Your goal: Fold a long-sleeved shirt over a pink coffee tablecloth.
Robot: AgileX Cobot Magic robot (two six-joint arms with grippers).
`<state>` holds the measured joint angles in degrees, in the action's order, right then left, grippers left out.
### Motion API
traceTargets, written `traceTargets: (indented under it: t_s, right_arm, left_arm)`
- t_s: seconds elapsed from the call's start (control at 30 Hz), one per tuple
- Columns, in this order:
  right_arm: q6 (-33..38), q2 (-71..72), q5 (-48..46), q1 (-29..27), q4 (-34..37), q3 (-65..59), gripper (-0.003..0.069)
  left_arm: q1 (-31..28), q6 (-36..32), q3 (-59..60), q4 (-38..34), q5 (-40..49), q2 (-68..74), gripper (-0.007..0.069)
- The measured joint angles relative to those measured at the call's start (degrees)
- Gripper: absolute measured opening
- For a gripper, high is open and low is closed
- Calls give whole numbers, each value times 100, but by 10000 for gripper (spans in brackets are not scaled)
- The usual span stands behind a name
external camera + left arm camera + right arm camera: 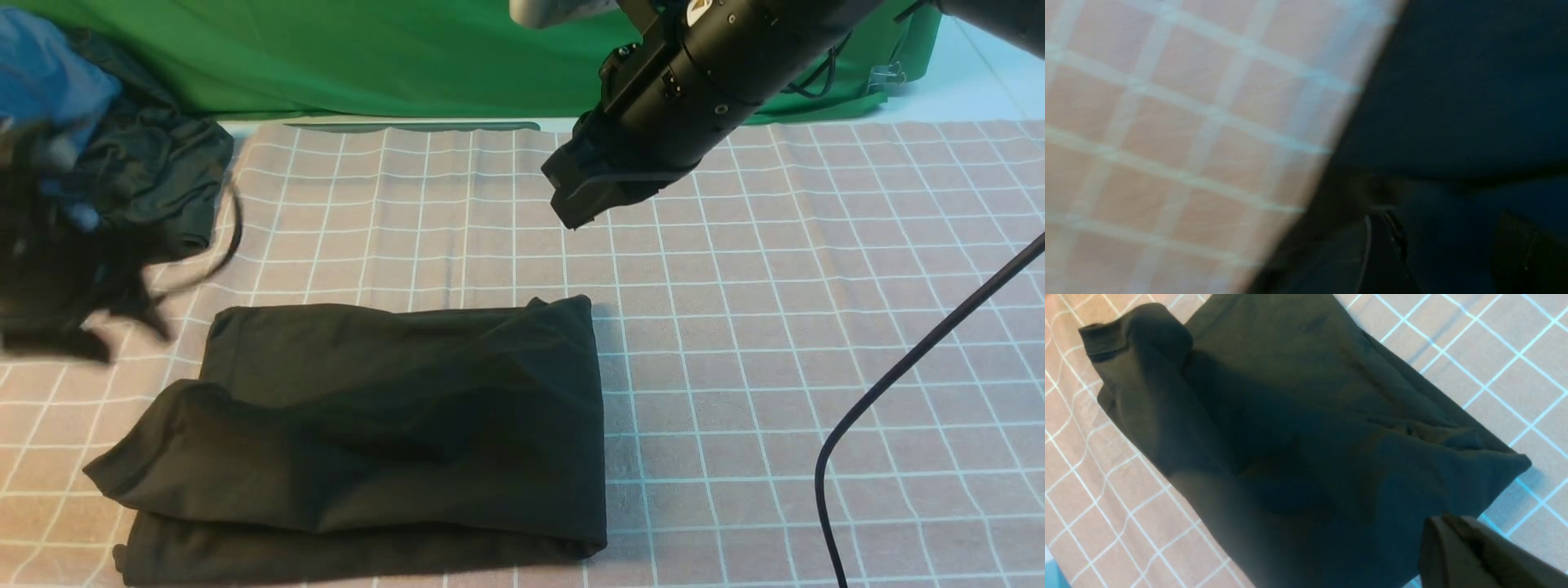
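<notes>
Front view, long-sleeved shirt (392,425): It is folded into a thick black rectangle and lies flat on the pink coffee tablecloth (775,327), left of centre on the robot's side. The top layer sits skewed at its left end.
Front view, left claw (73,335): It is a blur just beside the shirt's left edge, so you cannot tell how wide it stands or whether it holds anything. The fold looks complete, but the claw is closing again, not releasing.
Front view, right claw (571,208): It hangs above the cloth beyond the shirt, pinched together and empty. Leave it clear.
Left wrist view, shirt edge: The picture is smeared. Black fabric meets the grid, and the claw tips are unreadable.
Right wrist view, shirt: A ribbed band (1102,341) shows at one corner and the layers are loosely stacked. The claw tip is closed on nothing. If you tidy, press the skewed corner square instead of regripping.
</notes>
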<state>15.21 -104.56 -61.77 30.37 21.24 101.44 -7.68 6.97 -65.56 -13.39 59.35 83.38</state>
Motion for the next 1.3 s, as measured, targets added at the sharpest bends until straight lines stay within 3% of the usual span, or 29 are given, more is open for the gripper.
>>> traceTargets:
  t_s: [0.1,0.2,0.33,0.53,0.73,1.0,1.3]
  right_arm:
    - [0,0,32,0,0,-8,38]
    - [0,0,58,0,0,-18,38]
    - [0,0,138,0,0,-18,41]
    - [44,0,143,0,0,-18,41]
    - [181,0,99,0,0,-18,45]
    - [293,0,76,0,0,-18,45]
    - [305,0,36,0,0,-18,48]
  left_arm:
    - [320,-470,-17,-1083,-209,-6,221]
    - [822,-438,104,-1004,-406,131,62]
    - [1126,-58,406,-608,-694,456,13]
    - [1165,311,1247,-103,-761,622,13]
    - [1154,755,2203,404,-1548,264,13]
    - [768,1422,2329,1199,-1621,41,13]
    - [346,1610,2367,1339,-1942,-953,13]
